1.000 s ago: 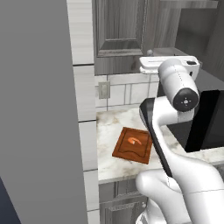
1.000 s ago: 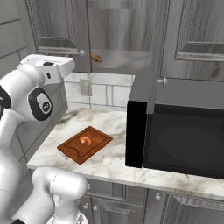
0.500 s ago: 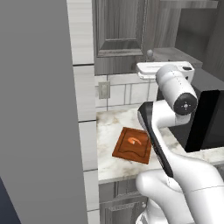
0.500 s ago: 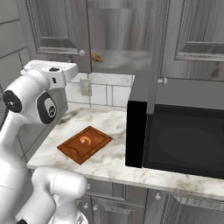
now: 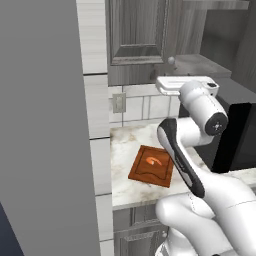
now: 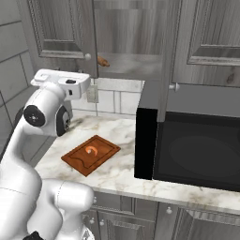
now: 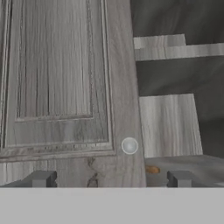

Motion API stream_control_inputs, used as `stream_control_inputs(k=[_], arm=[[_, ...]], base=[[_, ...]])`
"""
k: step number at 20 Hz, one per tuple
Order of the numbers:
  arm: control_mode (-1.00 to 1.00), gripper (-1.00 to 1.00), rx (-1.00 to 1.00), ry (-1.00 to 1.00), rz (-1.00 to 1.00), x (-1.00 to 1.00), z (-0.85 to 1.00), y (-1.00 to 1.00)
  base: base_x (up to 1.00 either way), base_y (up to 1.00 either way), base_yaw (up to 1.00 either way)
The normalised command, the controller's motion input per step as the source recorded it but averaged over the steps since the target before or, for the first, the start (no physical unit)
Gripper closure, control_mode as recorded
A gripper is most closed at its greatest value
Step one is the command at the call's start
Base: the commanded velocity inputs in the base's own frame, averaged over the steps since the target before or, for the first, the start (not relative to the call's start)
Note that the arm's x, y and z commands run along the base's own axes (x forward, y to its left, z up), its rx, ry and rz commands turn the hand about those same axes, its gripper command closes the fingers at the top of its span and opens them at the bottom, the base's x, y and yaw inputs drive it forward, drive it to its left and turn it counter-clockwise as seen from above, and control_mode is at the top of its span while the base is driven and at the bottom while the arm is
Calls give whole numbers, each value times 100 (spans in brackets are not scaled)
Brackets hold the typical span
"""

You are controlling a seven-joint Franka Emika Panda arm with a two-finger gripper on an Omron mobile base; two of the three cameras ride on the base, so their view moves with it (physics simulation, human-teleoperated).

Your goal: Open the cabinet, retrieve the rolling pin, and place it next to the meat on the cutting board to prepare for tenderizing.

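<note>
While most of the slim brown wooden rolling pin (image 6: 103,61) stays hidden behind the door edge, one tapered end pokes out on the grey shelf inside the tall grey wood-grain wall cabinet (image 6: 129,35), and in the hand view only a small orange-brown tip (image 7: 152,169) shows low beside the door. That left raised-panel door (image 7: 65,78) is shut, its one small round knob (image 7: 129,145) sitting just above the gap between the fingertips; the compartment to its right stands open and dark. The two-finger gripper (image 7: 111,178) is spread wide and holds nothing, its two dark fingertips (image 7: 43,178) cut off at the bottom of the hand view. From the base views the white hand (image 5: 182,85) hovers up at cabinet height, the fingers themselves hard to make out. Down on the marble counter (image 6: 119,171) lies one rectangular reddish-brown wooden cutting board (image 6: 91,154) with one small curved orange-pink piece of meat (image 6: 91,150) on it. One black microwave (image 6: 192,147) stands to the right, cut off at the frame's edge. One wall outlet (image 5: 118,102) sits on the tiles.
</note>
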Motion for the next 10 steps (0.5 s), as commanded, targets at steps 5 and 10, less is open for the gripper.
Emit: stream_control_inputs(k=[5, 10], arm=[[-100, -100, 3, 0, -3, 18, 10, 0], [-100, -100, 0, 0, -7, 0, 14, -2]], base=[[0, 0, 0], [0, 0, 0]])
